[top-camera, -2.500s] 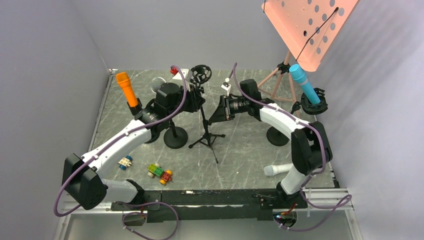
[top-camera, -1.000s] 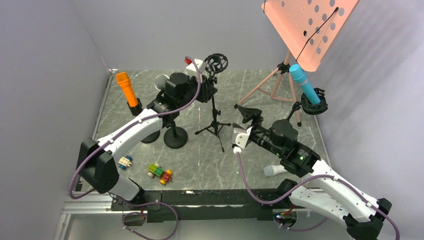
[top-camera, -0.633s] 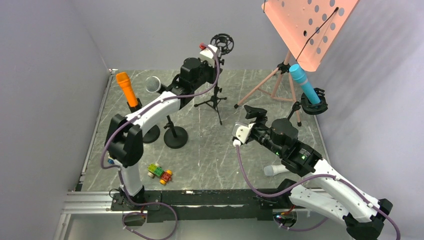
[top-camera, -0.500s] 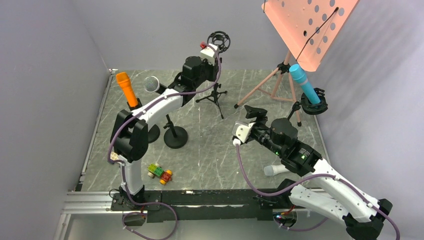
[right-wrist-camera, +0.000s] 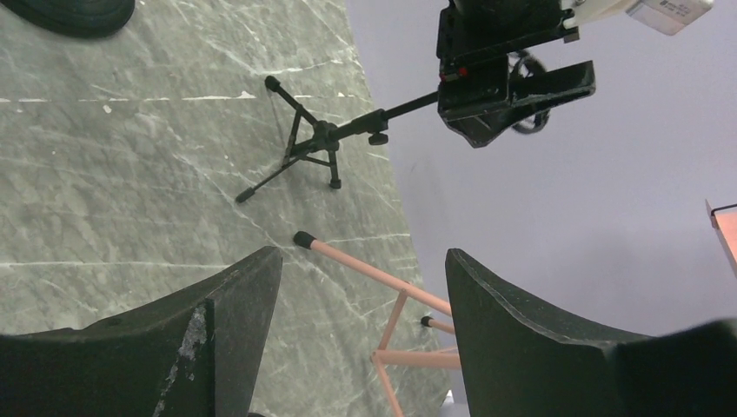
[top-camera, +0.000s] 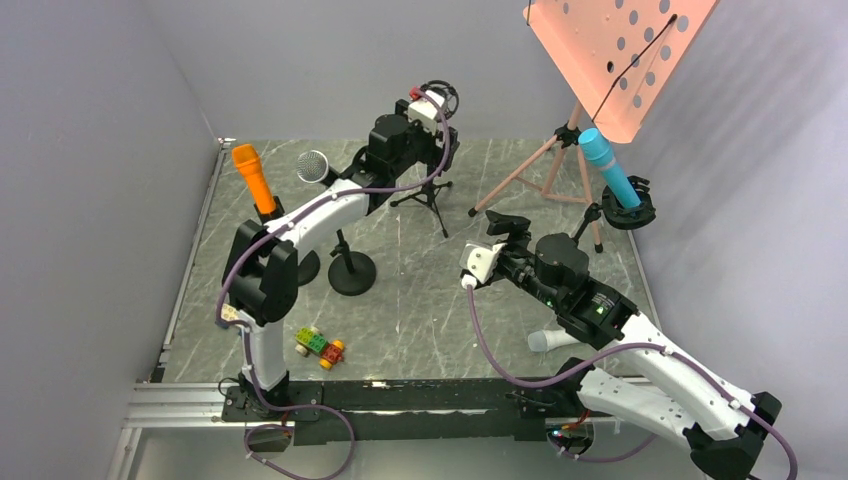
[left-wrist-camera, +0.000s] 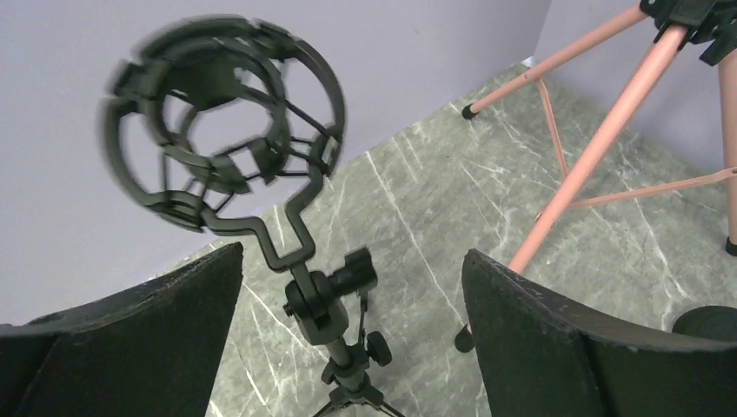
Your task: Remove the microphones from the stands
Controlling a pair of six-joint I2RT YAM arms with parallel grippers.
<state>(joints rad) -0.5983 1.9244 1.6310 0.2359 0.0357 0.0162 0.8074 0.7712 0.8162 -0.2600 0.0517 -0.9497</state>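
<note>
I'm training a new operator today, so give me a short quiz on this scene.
1. True or false: the shock mount on the black tripod stand holds a microphone.
2. Which microphone lies flat on the table? A orange, B white, C blue.
3. Fill in: the right pincer holds ____.
Key: 1 false, it is empty; 2 B, the white microphone; 3 nothing, it is open.

Lab test cell here: plain grey walls (top-camera: 90, 150) at nine, twelve and three o'clock box in a marble-look table (top-camera: 420, 310), mounting rail (top-camera: 400, 395) at six.
</note>
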